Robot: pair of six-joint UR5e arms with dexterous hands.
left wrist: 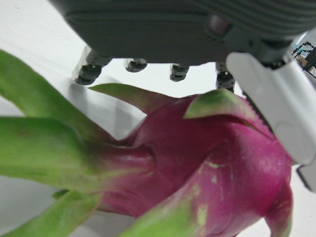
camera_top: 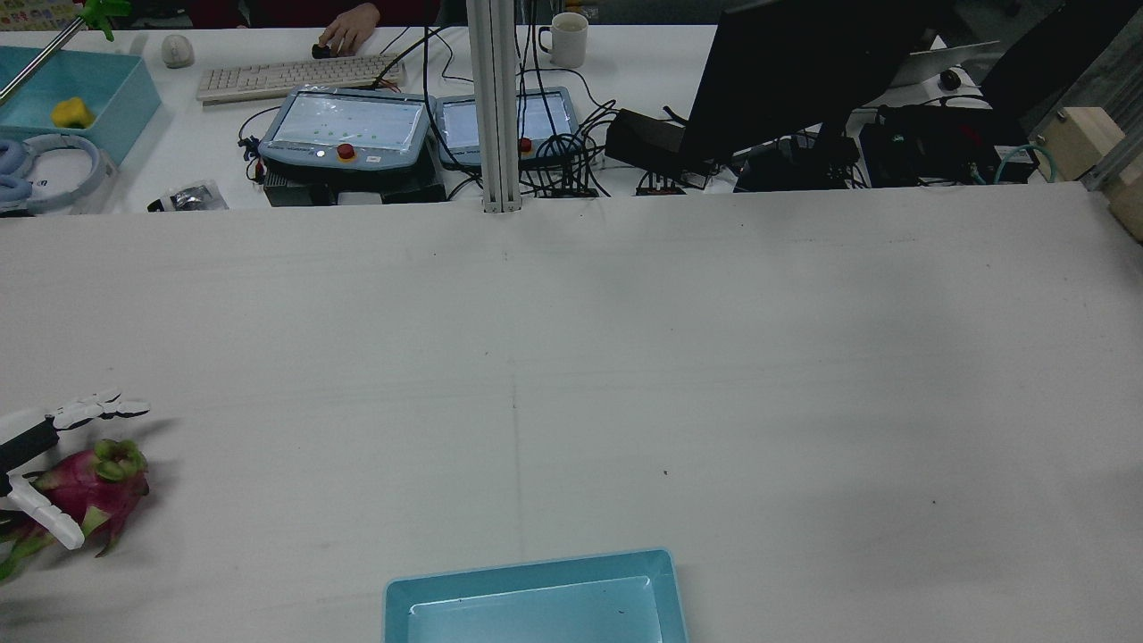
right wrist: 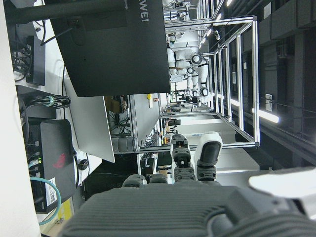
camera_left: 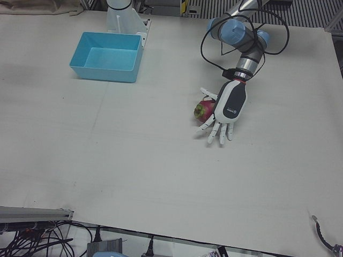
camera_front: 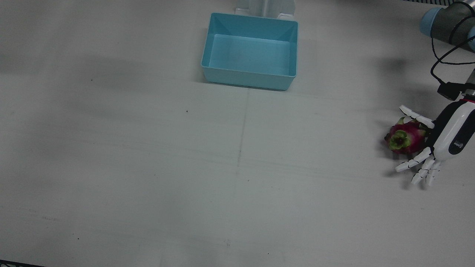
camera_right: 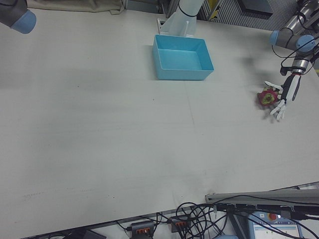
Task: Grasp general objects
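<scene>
A pink dragon fruit [camera_front: 405, 138] with green scales lies on the white table near the edge on the robot's left side. My left hand [camera_front: 451, 133] is open, palm against the fruit, with the thumb on one side of it and the spread fingers [camera_front: 421, 168] on the other. The rear view has the fruit [camera_top: 89, 487] at the far left beside the hand [camera_top: 22, 442]. In the left hand view the fruit [left wrist: 222, 163] fills the picture, close under the palm. My right hand [right wrist: 187, 212] appears only in its own view, holding nothing, pointed at the lab background.
An empty light-blue bin [camera_front: 248, 76] stands at the middle of the table's robot side, well away from the fruit. Screens, a keyboard, a mug and cables crowd the operators' desk [camera_top: 357, 134] beyond the far edge. A person's hand [camera_top: 344, 36] rests there.
</scene>
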